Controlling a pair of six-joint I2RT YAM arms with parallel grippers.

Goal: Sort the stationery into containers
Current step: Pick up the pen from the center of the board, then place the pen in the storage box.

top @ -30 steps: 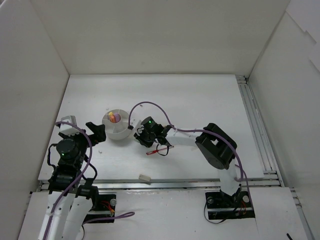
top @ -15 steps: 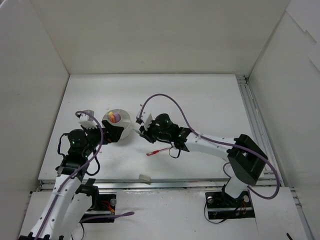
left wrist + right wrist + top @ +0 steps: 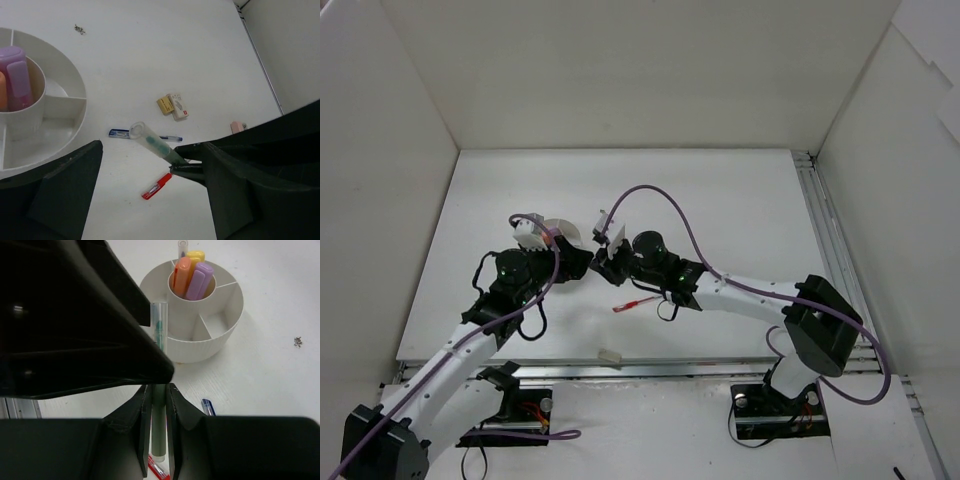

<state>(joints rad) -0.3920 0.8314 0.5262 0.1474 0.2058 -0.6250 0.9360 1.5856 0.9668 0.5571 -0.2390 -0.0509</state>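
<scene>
Right pincer (image 3: 158, 388) is clamped on a clear-barrelled pen (image 3: 159, 325) with a green core, gripped about mid-length. The long axis runs straight out along the pincer, free end forward. The divided cup (image 3: 222, 335) sits just ahead and to the right of that end. The tip is beside the outer wall, not over the rim.

Left pincer (image 3: 152, 150) is wide and empty, its fingers framing the pen tip in its own view, though I can't judge depth there. One finger crowds the pen closely in the right wrist view.

My read: the left arm is taking over the pen – left pincer closes on it, then the right lets go.

The cup is smooth white plastic. Its centre well holds stubby orange, yellow and purple markers (image 3: 190, 275). A blue pen (image 3: 120, 133), a red pen (image 3: 156, 186) and eraser blocks (image 3: 173, 106) lie loose on the matte white counter (image 3: 175, 50).
</scene>
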